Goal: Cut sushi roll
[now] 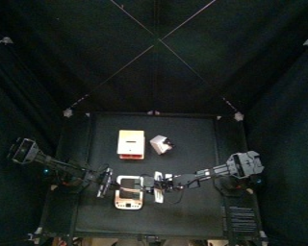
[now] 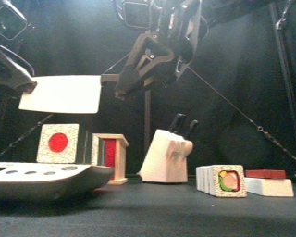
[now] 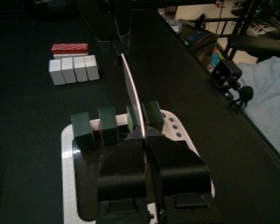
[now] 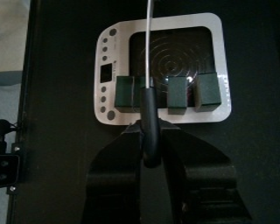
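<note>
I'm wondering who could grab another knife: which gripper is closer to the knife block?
Right. The right gripper is straight in front of the knife block, toward the table's front edge. The left gripper is equally far forward but off to the left.

Dark green roll pieces on a white ringed board; red-and-white striped piece; black tabletop.

white knife block mid-table | red-banded white box beside | white toy cooktop at front
</note>
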